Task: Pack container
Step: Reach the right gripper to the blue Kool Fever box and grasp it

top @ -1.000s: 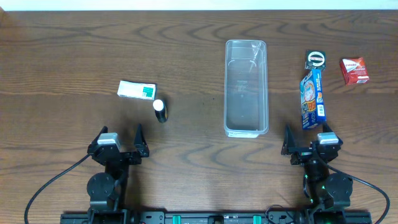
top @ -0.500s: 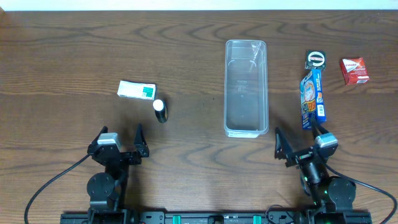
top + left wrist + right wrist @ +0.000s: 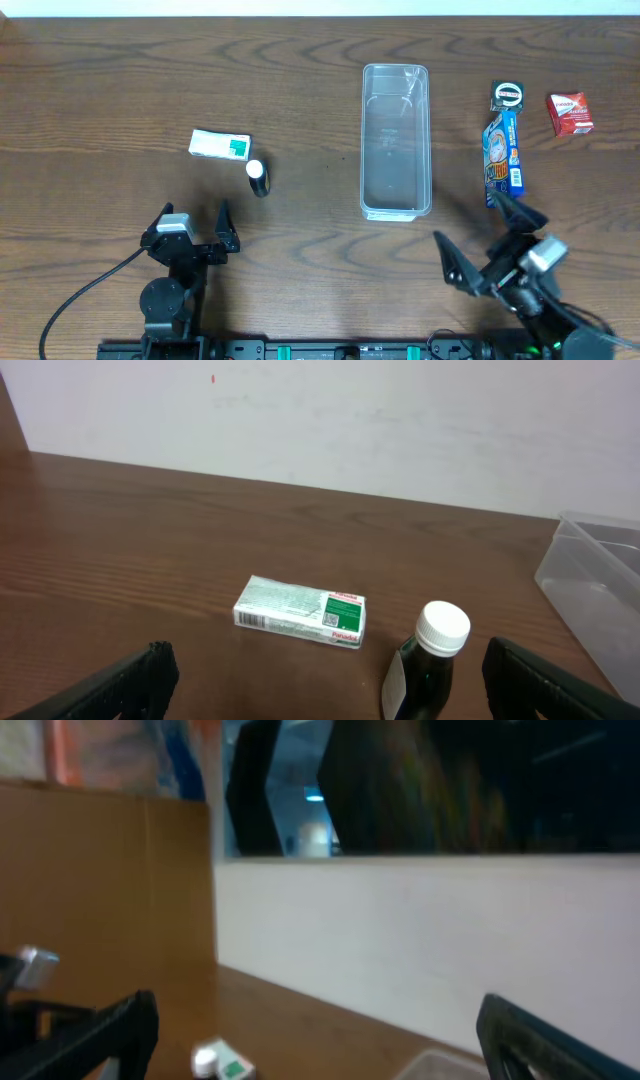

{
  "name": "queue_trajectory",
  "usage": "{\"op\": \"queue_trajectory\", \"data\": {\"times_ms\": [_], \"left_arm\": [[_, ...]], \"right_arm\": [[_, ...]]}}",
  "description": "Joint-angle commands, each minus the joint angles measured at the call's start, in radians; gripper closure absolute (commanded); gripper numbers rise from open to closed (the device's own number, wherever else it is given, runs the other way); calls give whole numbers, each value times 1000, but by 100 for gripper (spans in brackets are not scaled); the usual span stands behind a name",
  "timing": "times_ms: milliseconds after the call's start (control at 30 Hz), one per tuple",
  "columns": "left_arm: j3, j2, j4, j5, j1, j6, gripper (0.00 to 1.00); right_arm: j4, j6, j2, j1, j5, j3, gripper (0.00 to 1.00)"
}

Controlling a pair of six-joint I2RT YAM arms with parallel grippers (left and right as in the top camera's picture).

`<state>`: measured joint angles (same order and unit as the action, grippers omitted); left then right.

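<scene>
table (image 3: 120, 90) of dark wood carries everything. container (image 3: 395, 140) lies lengthwise a little right of the table's centre, one short end toward the far edge and the other toward the near edge. it is clear and nothing shows inside it.

left gripper (image 3: 194, 215) sits by the near edge on the left, fingers spread wide and released, grasping nothing. right gripper (image 3: 466, 215) is by the near edge on the right, turned at a slant, with one finger reaching toward the container's near right corner. its fingers are also wide apart and empty. its wrist camera looks up at a wall, blurred, so it adds little.

packet (image 3: 503, 160), blue and long, lies just right of the container, parallel to it. white box (image 3: 220, 145) lies on the left half, well apart from the container. red box (image 3: 569, 113) sits near the far right corner. bottle (image 3: 257, 177), dark with a white cap, stands just beside the white box on its near side. dark box, small and square, touches the packet's far end.

judging from this, packing has not begun: all five small items are outside the container, and each is yet to be picked up and put in.
</scene>
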<state>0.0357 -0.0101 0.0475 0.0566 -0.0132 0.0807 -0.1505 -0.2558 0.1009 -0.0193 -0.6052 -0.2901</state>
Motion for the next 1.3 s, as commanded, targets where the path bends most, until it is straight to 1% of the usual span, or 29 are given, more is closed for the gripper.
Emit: {"op": "queue_trajectory", "data": {"times_ms": [0,100,267,400,467,633,767,833,933,1267], "left_arm": [[-32,6,16,11,5,-6,2],[-32,6,16,11,5,-6,2],[-32,6,16,11,5,-6,2],[-32,6,16,11,5,-6,2],[-32,6,16,11,5,-6,2],[-32,6,16,11,5,-6,2],[-32,6,16,11,5,-6,2],[-32,6,16,11,5,-6,2],[-32,6,16,11,5,-6,2],[-32,6,16,11,5,-6,2]], "right_arm": [[207,201,150,45,125,-219,1],[475,271,370,89,240,-441,1],[842,328,771,179,254,-772,1],[1019,342,1037,220,250,-933,1],[1074,343,1147,227,251,-985,1],[1086,343,1323,228,255,-1004,1],[1071,338,1404,231,344,-1004,1],[1049,333,1426,231,408,-1004,1],[1021,286,1437,232,490,-1004,1],[978,288,1472,232,517,-1003,1]]}}
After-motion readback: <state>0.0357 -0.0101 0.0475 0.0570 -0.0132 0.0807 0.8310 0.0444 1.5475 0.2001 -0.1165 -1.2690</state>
